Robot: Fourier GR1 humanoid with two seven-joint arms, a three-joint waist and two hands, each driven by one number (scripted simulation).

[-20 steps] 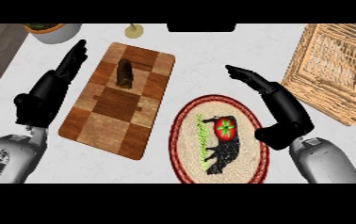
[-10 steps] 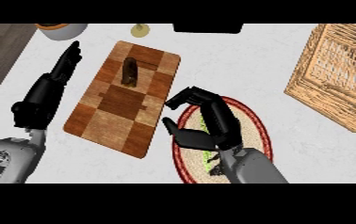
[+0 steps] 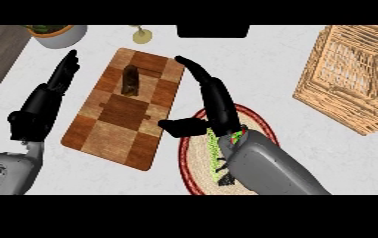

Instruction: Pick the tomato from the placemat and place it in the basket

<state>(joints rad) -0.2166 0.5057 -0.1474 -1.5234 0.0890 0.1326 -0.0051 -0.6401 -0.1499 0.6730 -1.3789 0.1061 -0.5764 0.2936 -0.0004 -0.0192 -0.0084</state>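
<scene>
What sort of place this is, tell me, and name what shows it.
Most likely a kitchen counter: a checkered wooden cutting board lies on the pale worktop, with a round woven placemat beside it and a wicker basket at the right edge.

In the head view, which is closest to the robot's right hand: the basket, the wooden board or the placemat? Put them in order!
1. Placemat: underneath the right hand, at the bottom middle.
2. Wooden board: just beside the hand, on its left.
3. Basket: farthest, off at the right edge.
</scene>
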